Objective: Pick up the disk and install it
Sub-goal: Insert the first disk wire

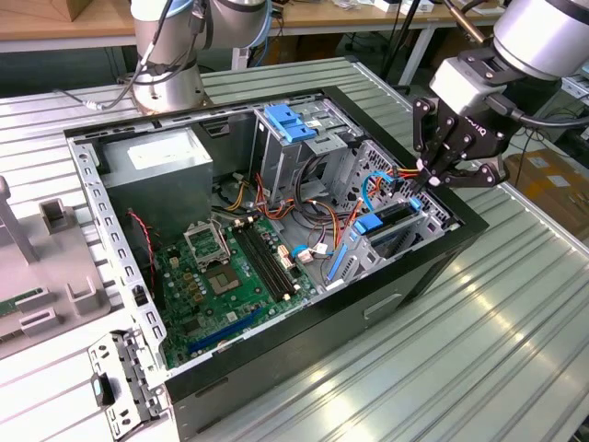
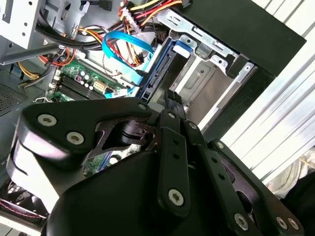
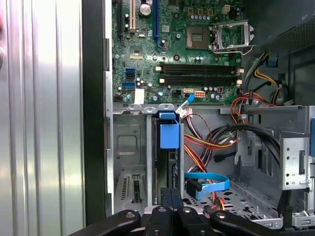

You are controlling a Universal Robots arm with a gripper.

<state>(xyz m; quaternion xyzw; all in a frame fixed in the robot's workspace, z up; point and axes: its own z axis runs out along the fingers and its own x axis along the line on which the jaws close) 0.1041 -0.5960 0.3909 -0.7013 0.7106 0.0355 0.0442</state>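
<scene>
The hand (image 1: pixel 426 180), clenched with its tips at the upper edge of the disk (image 1: pixel 391 221) standing in the bay at its 7 o'clock in the exterior view, could cock it and jam a rail, or snag the cables (image 1: pixel 368 191) beyond at 9 o'clock.

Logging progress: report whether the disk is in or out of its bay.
In: the disk stands on edge between the drive bay walls, the hand at its far right end in the exterior view. Fully seated: cannot tell.
</scene>
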